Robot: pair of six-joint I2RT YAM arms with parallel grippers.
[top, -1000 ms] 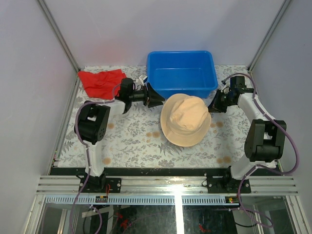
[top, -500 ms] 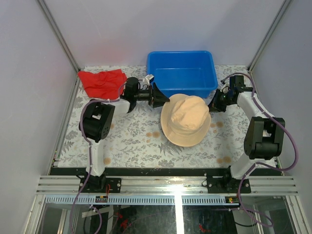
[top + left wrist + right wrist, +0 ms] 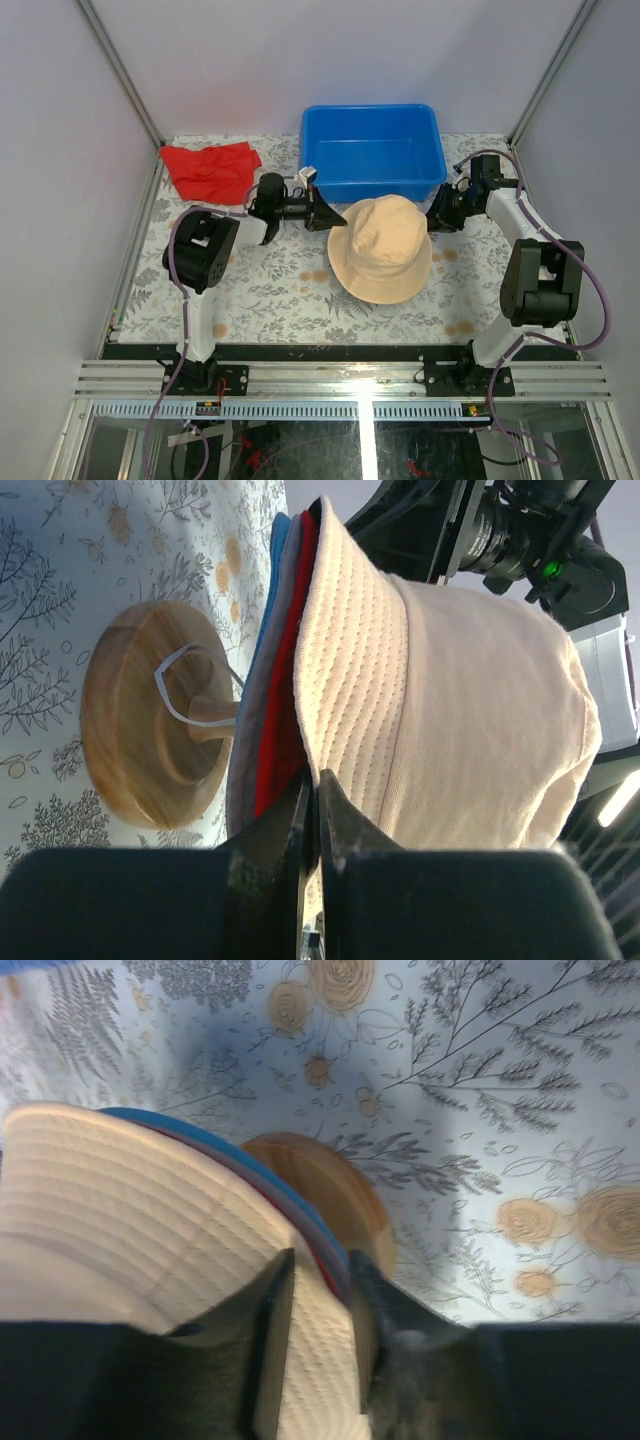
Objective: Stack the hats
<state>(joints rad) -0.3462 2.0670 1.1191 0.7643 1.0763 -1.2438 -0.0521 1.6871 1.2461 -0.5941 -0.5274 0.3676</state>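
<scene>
The peach-beige hat (image 3: 381, 248) tops the stack at mid table. In the left wrist view it (image 3: 450, 700) lies over the red brim (image 3: 290, 710), the grey-khaki brim (image 3: 250, 750) and the blue brim (image 3: 277, 570). My left gripper (image 3: 325, 213) is at the stack's left edge, its jaws (image 3: 312, 790) pinched shut on the peach brim. My right gripper (image 3: 437, 218) is at the right edge, its jaws (image 3: 320, 1270) slightly open astride the peach brim (image 3: 130, 1190), with the red, grey and blue edges (image 3: 215, 1145) beside it.
A wooden stand (image 3: 140, 740) sits under the hats and also shows in the right wrist view (image 3: 330, 1185). A blue bin (image 3: 372, 150) stands just behind the stack. A flat red cloth (image 3: 210, 168) lies at the back left.
My left gripper has moved a little at the stack's left brim. The hats have shifted slightly. The right gripper has hardly moved.
</scene>
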